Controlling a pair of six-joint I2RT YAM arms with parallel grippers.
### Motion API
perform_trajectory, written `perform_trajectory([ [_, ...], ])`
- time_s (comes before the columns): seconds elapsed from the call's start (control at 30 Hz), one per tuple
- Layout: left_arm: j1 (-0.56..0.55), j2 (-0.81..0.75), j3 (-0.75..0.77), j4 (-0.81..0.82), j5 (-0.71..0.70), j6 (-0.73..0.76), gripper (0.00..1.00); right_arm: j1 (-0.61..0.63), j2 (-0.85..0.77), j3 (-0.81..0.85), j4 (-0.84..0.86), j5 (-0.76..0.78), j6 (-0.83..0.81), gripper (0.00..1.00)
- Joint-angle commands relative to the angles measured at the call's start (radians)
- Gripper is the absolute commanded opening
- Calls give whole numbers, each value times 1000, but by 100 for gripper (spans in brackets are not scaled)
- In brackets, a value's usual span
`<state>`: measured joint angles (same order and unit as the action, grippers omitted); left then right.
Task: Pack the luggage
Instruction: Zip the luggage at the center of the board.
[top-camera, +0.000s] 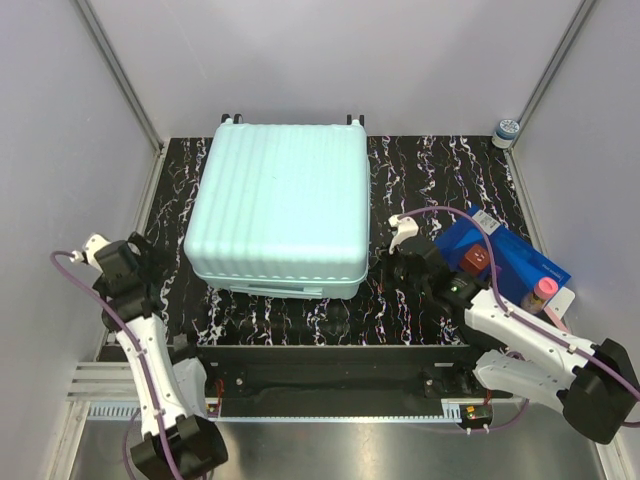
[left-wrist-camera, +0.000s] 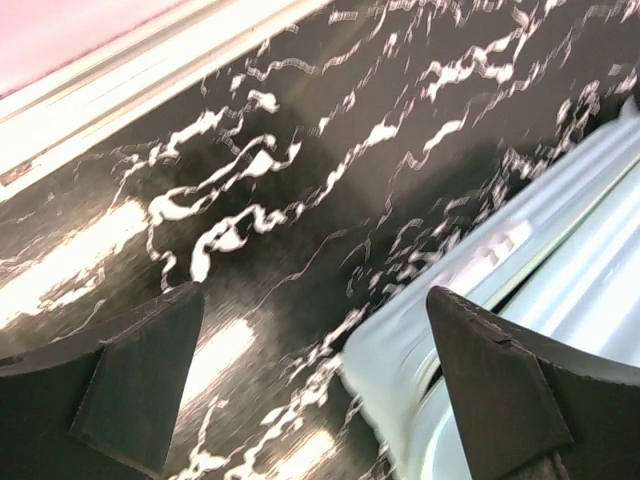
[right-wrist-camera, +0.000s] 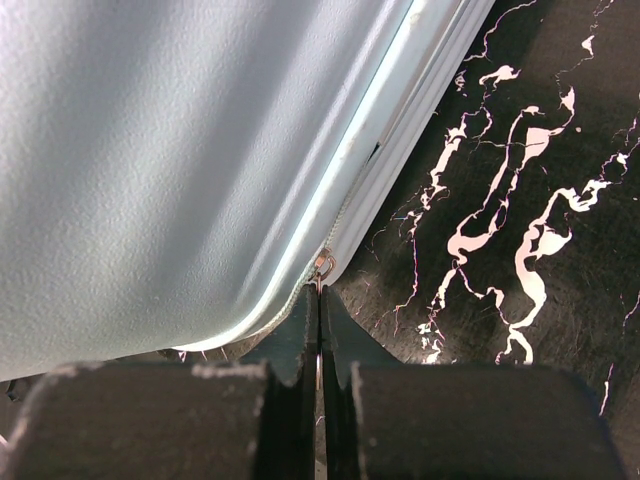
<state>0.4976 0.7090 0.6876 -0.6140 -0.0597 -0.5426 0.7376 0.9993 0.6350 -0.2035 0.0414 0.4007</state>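
a: what was seen nearest the arms?

b: the left fingers (left-wrist-camera: 140, 370) were spread wide and nothing was held between them. they were hung low over the table (left-wrist-camera: 250, 200), just beside the near left corner of the luggage (top-camera: 280, 205).

a: and on the other side?

b: the right fingers (right-wrist-camera: 290, 340) were clenched on the zipper pull (right-wrist-camera: 322, 266) at the near right corner of the shell. only a thin sliver of metal was gripped.

a: where was the luggage itself placed?

b: it was laid flat and closed in the middle of the table, ribbed shell upward.

a: which step was judged to be in hand?

b: unzipping, most likely, since a blue box (top-camera: 505, 255) with small items on it was seen outside the case, to the right, beyond the right arm. whether the zip was being opened or shut could not be settled.

a: how could it be done well?

b: the pull should be drawn along the seam, low and parallel to the shell, and swung round the corner curve rather than dragged straight. a firm pinch was called for, as so thin a tab could easily be lost. the shell might be steadied by the free left fingers, so that the case is not dragged across the table.
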Motion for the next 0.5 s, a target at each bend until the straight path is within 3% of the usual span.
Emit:
perform_trajectory([
  [0.0,-7,-97,-8,-30,88,101,99,16,7,55,16,-60,6,0],
  [0.2,-56,-66,-10,-6,256,113,93,14,16,58,56,-87,16,0],
  [0.47,-116,-33,-26,17,346,127,91,14,32,61,67,-86,20,0],
])
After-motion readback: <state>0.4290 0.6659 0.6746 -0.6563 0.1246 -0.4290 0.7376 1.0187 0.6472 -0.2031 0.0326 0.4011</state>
